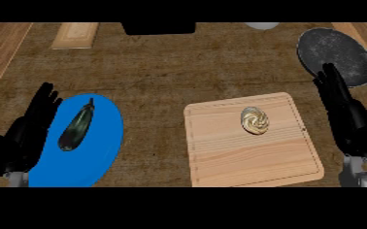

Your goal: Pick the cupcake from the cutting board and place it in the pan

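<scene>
On the cutting board [251, 148] sits the cupcake [256, 120]; the pan [333, 53] lies at two o'clock; both robot hands, left [25, 136] and right [344, 111], rest with fingers straight.

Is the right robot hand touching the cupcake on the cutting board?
Apart. In the head view, bare cutting board lies between the cupcake and the right robot hand, which is open beyond the board's right edge.

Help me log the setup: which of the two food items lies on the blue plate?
The dark eggplant, long and slender, lies on the blue plate at the left. The round swirled cupcake sits on the wooden cutting board instead.
</scene>
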`<state>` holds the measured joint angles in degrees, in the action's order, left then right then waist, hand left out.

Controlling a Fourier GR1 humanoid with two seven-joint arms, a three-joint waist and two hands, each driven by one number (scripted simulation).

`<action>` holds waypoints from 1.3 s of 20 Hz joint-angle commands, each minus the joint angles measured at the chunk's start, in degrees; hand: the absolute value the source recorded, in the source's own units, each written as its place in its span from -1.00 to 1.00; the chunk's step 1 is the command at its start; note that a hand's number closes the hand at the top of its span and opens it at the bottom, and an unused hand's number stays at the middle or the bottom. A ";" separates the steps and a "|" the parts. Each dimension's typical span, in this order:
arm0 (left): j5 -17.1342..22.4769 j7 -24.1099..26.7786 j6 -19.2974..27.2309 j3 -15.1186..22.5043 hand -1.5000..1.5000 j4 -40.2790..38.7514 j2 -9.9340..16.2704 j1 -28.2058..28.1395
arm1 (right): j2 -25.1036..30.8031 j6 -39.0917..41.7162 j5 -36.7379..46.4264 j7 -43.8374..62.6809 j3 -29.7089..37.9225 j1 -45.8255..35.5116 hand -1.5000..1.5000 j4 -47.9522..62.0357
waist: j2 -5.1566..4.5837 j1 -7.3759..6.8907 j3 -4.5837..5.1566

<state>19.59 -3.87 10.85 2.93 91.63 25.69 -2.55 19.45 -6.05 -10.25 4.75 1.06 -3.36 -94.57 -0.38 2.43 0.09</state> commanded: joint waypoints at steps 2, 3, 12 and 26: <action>0.93 -2.70 -3.14 2.76 0.00 -3.12 -2.80 6.23 | 0.95 -3.07 9.75 0.57 -3.69 -4.02 1.00 3.01 | 0.19 -2.19 -0.05; 0.41 -3.34 -4.08 5.13 0.00 -1.14 -2.72 6.19 | 2.54 -4.70 13.74 3.17 -4.79 -11.27 1.00 7.99 | -0.21 -3.63 -0.02; 2.10 -7.16 -5.37 13.44 0.00 -1.22 -10.95 7.11 | 6.46 -19.68 45.54 3.83 -14.85 -14.89 -1.00 10.17 | 0.20 -3.01 -0.08; 1.14 -6.21 -6.15 13.02 0.00 -3.22 -11.68 8.57 | 5.29 28.84 57.16 43.01 -33.61 -27.97 -1.00 20.38 | 0.36 -4.43 0.35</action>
<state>20.89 -10.35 4.99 15.66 88.91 14.40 5.83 26.59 10.02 45.80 38.14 -28.90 -27.93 -77.22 0.00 -1.70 0.51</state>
